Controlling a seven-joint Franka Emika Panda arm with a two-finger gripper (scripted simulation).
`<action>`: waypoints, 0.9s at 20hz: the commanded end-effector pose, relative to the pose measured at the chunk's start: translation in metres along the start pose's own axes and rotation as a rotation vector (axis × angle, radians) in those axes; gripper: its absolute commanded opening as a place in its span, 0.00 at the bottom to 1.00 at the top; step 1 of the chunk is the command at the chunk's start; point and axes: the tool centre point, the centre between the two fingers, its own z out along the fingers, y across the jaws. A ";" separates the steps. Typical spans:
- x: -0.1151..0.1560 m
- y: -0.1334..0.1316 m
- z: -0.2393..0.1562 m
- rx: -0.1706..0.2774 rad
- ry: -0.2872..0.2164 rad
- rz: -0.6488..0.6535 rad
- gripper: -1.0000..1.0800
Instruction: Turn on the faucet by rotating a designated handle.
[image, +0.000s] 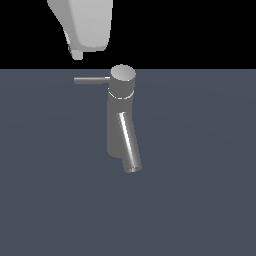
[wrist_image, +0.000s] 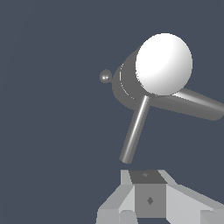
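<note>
The faucet (image: 121, 117), a grey metal fixture with an upright cylindrical body, stands on a flat dark blue-grey surface (image: 200, 200). A round flat-topped cap (image: 122, 75) sits on the faucet's body, and a slanted tubular spout (image: 129, 145) runs down from the body toward the viewer in the exterior view. The handle (image: 92, 80), a thin straight grey rod much slimmer than the spout, sticks out sideways from the cap toward the exterior view's left.

Part of the white robot arm (image: 85, 25) hangs above the faucet, up and to the exterior view's left of the cap, apart from both cap and handle. Of the pincer's fingers, only a small grey tip is visible in that view.

In the wrist view, the cap (wrist_image: 163, 64) appears as a bright disc, with the handle (wrist_image: 135, 129) reaching from it toward the gripper (wrist_image: 146, 197). The gripper's grey body sits just beyond the handle's free end, not touching it. It holds nothing, and how far apart its fingers stand cannot be told.
</note>
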 end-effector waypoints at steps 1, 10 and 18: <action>0.002 -0.006 0.009 0.022 0.015 0.050 0.00; 0.012 -0.028 0.038 0.091 0.062 0.204 0.00; 0.020 -0.039 0.051 0.124 0.086 0.278 0.00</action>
